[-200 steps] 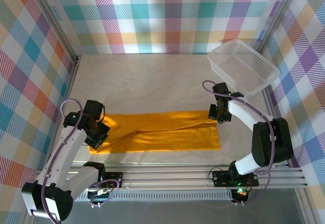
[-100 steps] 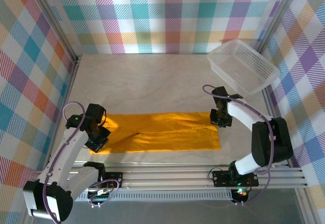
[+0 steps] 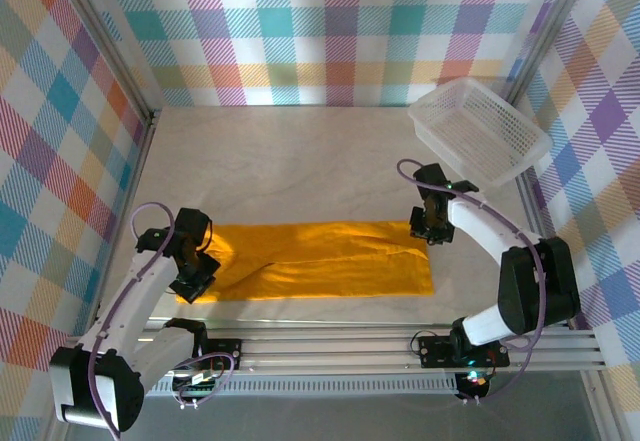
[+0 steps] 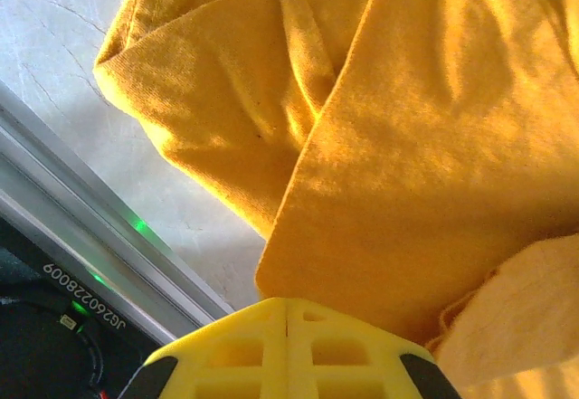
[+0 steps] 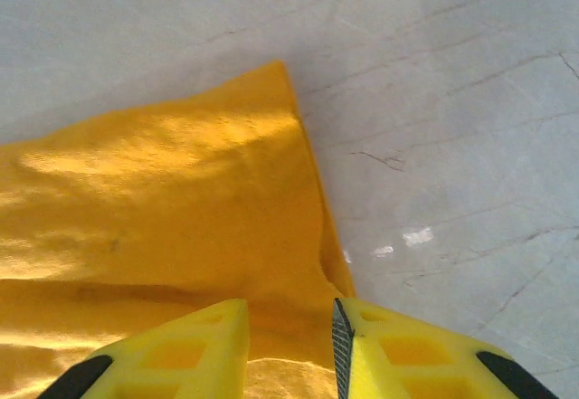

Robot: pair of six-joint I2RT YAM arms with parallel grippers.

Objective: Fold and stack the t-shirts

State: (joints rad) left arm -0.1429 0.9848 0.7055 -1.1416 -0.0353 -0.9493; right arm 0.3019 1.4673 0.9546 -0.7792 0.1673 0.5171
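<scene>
Overhead view of a table with one orange-yellow t-shirt (image 3: 320, 261) already folded into a long flat band. A robot gripper sits at each end of it.

The left gripper (image 3: 193, 285) rests on the band's left end. In its wrist view, its yellow fingers (image 4: 288, 336) are pressed together with only a thin seam between them. Layered cloth (image 4: 407, 146) spreads ahead of the tips and a raised bunch sits just to one side. I cannot tell whether a layer is caught in the seam.

The right gripper (image 3: 428, 228) is at the band's far right corner. In its wrist view the jaws (image 5: 288, 308) are spread a little, with the shirt's hem running down between them and the pointed corner (image 5: 163, 200) straight ahead. Bare table (image 5: 452, 100) lies to the side.

Over the last second the right gripper has dipped towards the near side and come back to the corner. The left gripper has shifted only slightly, and the band's outline is almost unchanged. So no new fold has been made, and both grippers seem to be letting go after laying the cloth down.

A white mesh basket (image 3: 470, 121) stands well beyond the right gripper.
</scene>
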